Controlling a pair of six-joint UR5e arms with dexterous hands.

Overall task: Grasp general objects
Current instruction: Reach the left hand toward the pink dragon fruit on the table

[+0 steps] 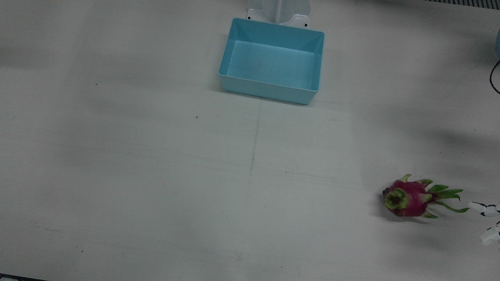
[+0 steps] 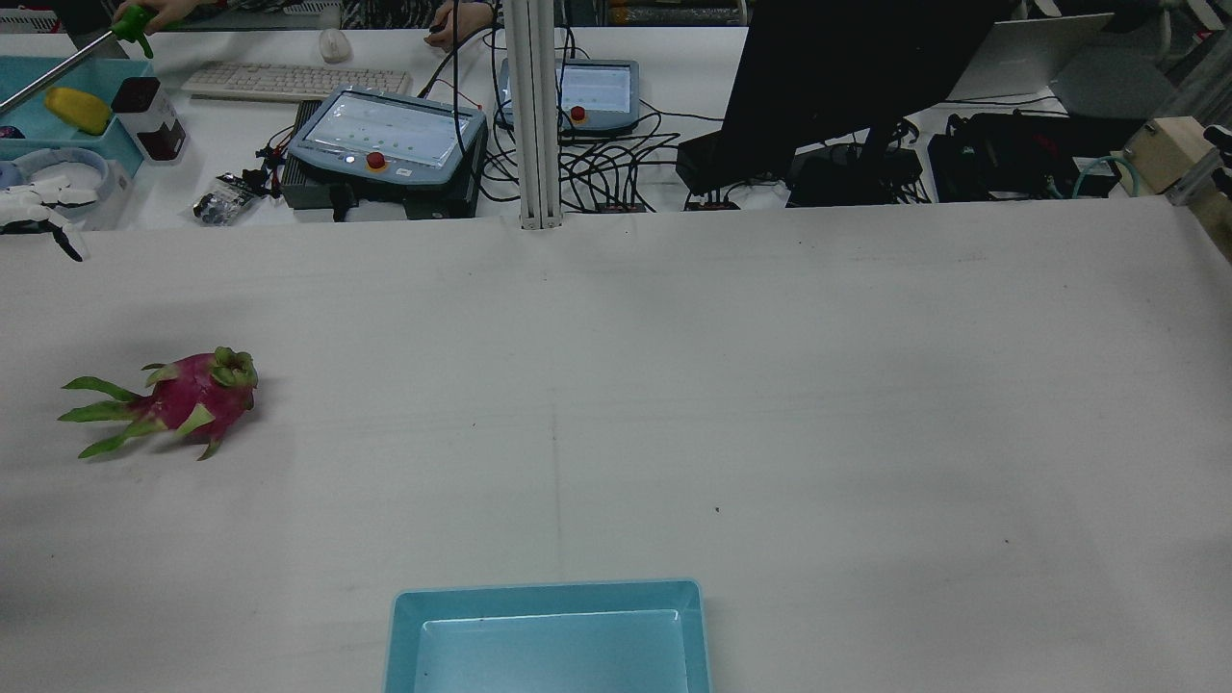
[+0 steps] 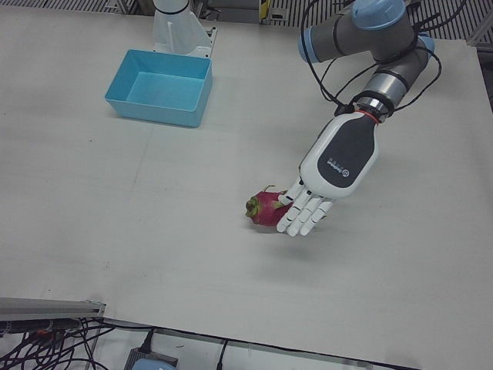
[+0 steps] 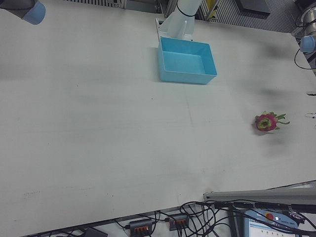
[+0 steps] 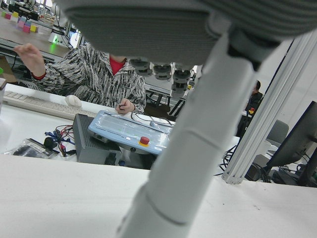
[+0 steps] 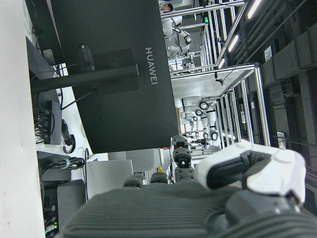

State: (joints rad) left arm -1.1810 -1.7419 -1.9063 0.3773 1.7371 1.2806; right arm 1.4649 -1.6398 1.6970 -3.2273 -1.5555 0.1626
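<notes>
A pink dragon fruit (image 1: pixel 410 197) with green scales lies on its side on the white table, near the left arm's side; it also shows in the rear view (image 2: pixel 188 399) and the right-front view (image 4: pixel 266 122). My left hand (image 3: pixel 308 212) is open with its fingers straight, hanging palm-down just beyond the fruit (image 3: pixel 264 208) and apart from it. Its fingertips (image 1: pixel 486 210) show at the front view's right edge. My right hand (image 6: pixel 198 208) shows only in its own view, away from the table, with nothing in it.
An empty light-blue bin (image 1: pixel 269 91) stands at the robot's side of the table, at its middle; it also shows in the left-front view (image 3: pixel 158 114). Teach pendants, cables and a monitor (image 2: pixel 847 67) lie on the desk beyond the table's far edge.
</notes>
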